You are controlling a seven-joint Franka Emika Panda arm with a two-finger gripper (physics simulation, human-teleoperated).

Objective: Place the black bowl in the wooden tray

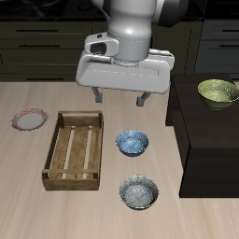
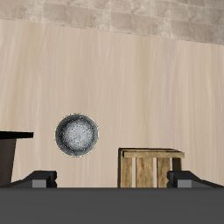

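The black bowl [image 1: 139, 193], dark outside and speckled grey inside, stands on the table near the front edge, beside the wooden tray's front corner. It also shows in the wrist view [image 2: 77, 136]. The wooden tray [image 1: 75, 149], a slatted light-brown crate, lies empty on the table; one end of it shows in the wrist view [image 2: 150, 166]. My gripper [image 1: 119, 97] hangs high above the table, farther back than both, open and empty. Its fingertips [image 2: 39, 180] stand wide apart in the wrist view.
A blue-and-white patterned bowl [image 1: 132, 142] stands between the tray and a dark cabinet [image 1: 210, 140]. A yellow-green bowl [image 1: 217, 91] sits on that cabinet. A small pinkish plate [image 1: 29, 119] lies beyond the tray's far side.
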